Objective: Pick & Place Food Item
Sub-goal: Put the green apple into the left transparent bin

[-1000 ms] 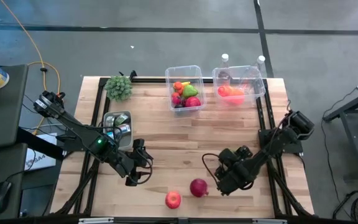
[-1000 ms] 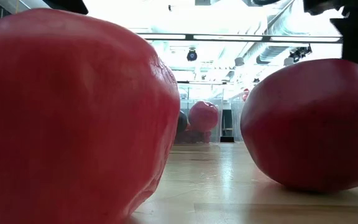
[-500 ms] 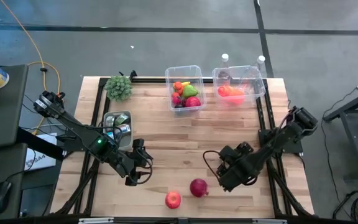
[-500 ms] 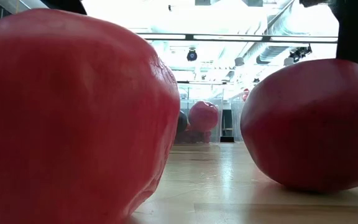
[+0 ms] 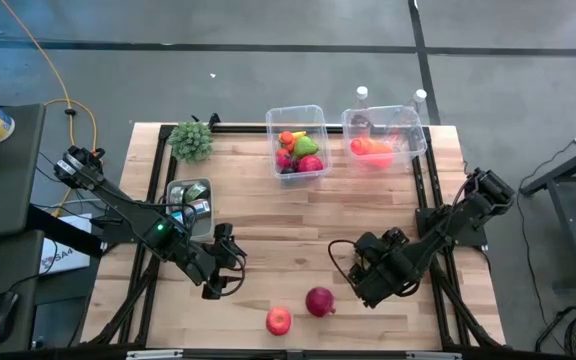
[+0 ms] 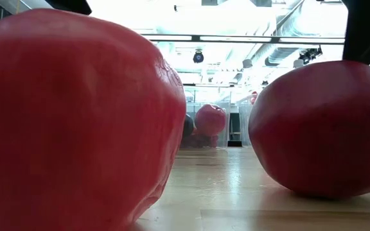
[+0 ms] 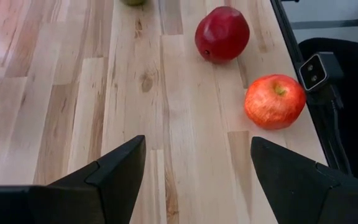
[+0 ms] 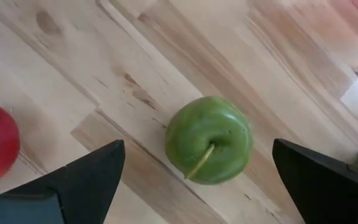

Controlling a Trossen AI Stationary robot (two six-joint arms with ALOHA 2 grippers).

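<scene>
Green apple [image 8: 209, 139] on the wooden table [image 5: 268, 220], lying between the spread fingers of the right gripper [image 8: 197, 180].

The apple rests stem-up on the planks under the right gripper [image 5: 368, 285], ungrasped, near the table's front right. A dark red fruit [image 5: 319, 301] lies just beside that gripper, a red apple [image 5: 279, 320] next to it at the front edge. The left gripper [image 5: 226, 278] waits front left, fingers apart and empty. Two clear bins [image 5: 298, 140] of food stand at the far edge.
</scene>
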